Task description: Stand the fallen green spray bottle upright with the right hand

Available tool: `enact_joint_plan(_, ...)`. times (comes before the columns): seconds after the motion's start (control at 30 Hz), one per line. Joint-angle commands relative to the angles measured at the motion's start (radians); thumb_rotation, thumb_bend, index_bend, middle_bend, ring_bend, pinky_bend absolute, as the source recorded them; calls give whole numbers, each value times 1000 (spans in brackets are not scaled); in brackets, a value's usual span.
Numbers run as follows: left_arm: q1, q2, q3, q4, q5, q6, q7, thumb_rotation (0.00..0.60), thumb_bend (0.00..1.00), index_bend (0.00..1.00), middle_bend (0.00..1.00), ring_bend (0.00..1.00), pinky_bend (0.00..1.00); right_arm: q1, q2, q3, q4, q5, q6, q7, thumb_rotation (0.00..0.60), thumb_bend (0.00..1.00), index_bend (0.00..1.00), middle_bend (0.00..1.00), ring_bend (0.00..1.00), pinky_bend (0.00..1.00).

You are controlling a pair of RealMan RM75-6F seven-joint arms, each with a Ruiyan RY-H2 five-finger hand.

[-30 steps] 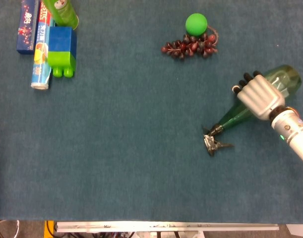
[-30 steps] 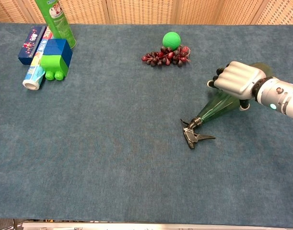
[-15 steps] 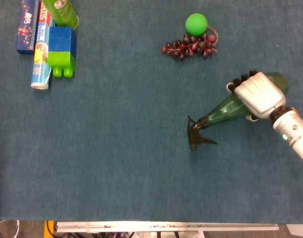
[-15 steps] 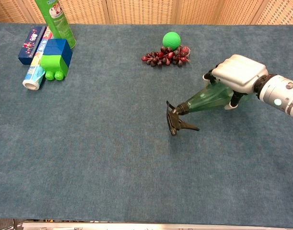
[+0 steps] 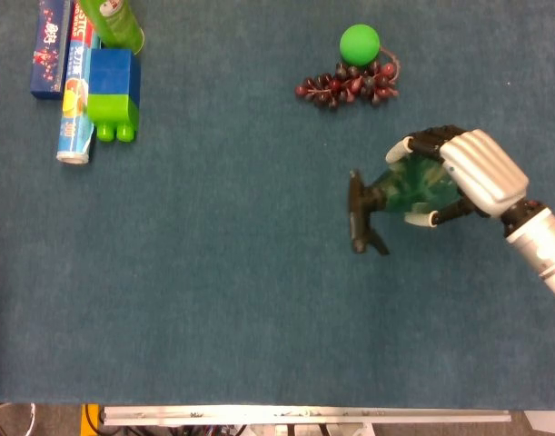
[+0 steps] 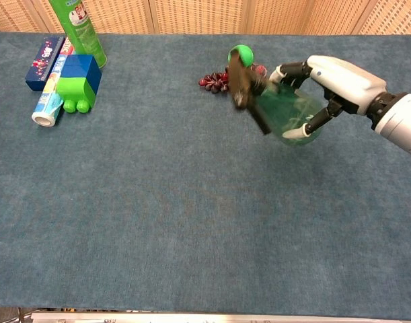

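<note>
My right hand [image 5: 468, 174] [image 6: 329, 84] grips the green spray bottle [image 5: 411, 188] [image 6: 286, 111] around its body. The bottle is lifted off the table and tilted, with its dark trigger head [image 5: 360, 213] [image 6: 243, 81] pointing left. In the chest view the head stands higher than the body. The fingers wrap over the far side and the thumb shows on the near side. My left hand appears in neither view.
A bunch of dark grapes [image 5: 348, 86] [image 6: 222, 81] and a green ball [image 5: 359, 42] [image 6: 242, 52] lie just behind the bottle. At the far left are a blue and green block [image 5: 112, 93] [image 6: 77, 83], boxes, a tube and a tall green can [image 6: 77, 30].
The right hand has turned and raised the bottle off the table. Its trigger head swung from low on the cloth up and to the left.
</note>
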Motion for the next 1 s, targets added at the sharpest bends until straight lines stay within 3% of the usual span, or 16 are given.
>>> enact_joint_plan(0.03,0,0,0,0,-1,-1,0,600,0,386,346,261,407,-54,-29,14,46,-63,86,292,600,0,497,528,412,579)
enact_joint_plan(0.27,-2,-1,2,0,-8,-7,3,600,0,386,347,261,408,-83,-55,1,120,-63,91,507,600,0,497,528,412,580)
enact_joint_plan(0.57,-8,-7,5,6,-18,-20,18,600,0,386,346,261,408,-128,-153,-29,339,-103,136,742,600,0,497,528,412,618)
enact_joint_plan(1.0,-13,-11,8,11,-28,-32,22,600,0,386,346,261,408,-138,-281,-56,633,-165,185,978,600,0,497,524,412,642)
